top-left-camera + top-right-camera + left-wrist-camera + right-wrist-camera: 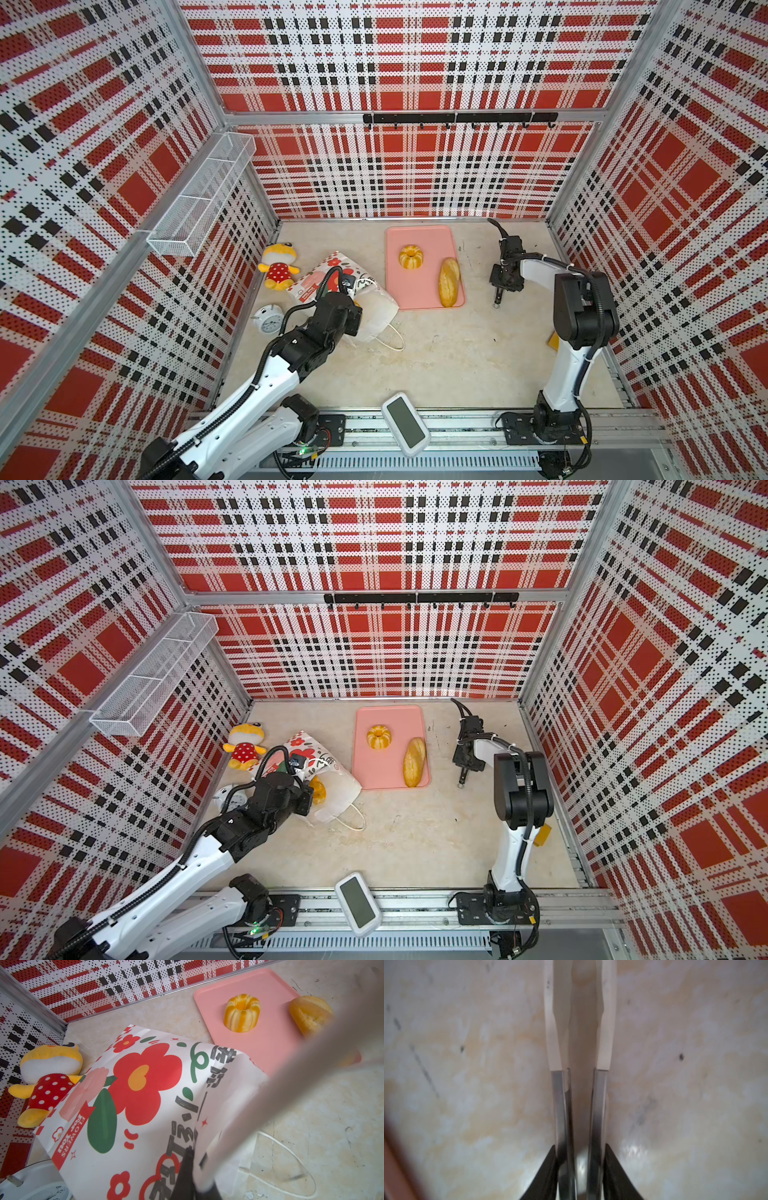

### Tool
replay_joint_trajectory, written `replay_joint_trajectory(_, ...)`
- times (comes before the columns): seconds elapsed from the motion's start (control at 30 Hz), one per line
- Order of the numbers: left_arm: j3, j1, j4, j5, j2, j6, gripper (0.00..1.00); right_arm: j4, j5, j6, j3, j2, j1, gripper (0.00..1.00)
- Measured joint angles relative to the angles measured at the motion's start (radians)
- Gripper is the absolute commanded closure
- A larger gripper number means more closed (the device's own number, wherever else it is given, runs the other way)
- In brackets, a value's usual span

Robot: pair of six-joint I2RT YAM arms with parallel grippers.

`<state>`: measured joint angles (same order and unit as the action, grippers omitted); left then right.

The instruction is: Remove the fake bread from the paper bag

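Note:
The paper bag (376,309) lies on its side on the table, flower print up (145,1084), its cord handle (392,338) trailing on the table. My left gripper (195,1159) is shut on the bag's upper rim at the mouth. In a top view a golden bun of fake bread (318,791) shows inside the mouth. A ring cake (410,257) and a long loaf (449,281) lie on the pink tray (409,295). My right gripper (580,1147) hangs right of the tray, shut on metal tongs (559,1105). Their cream tips (552,1022) stand a little apart with nothing between.
A yellow plush toy (277,266) in a red dotted dress and a white alarm clock (268,319) lie left of the bag by the wall. A white device (405,424) sits on the front rail. A wire basket (199,195) hangs on the left wall.

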<state>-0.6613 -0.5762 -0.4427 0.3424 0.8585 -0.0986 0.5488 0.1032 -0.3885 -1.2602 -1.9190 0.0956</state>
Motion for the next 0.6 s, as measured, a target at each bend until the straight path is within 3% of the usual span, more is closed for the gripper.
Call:
replay_joint_trajectory(0.43, 0.0, 0.006, 0.0, -0.011, -0.015, 0.003, 1.0, 0.242, -0.235, 0.067, 0.044, 0.341, 0.009, 0.62)
replay_joint_trajectory(0.6, 0.0, 0.006, 0.0, -0.018, -0.027, 0.006, 1.0, 0.348, -0.347, 0.082, 0.02, 0.403, 0.008, 0.66)
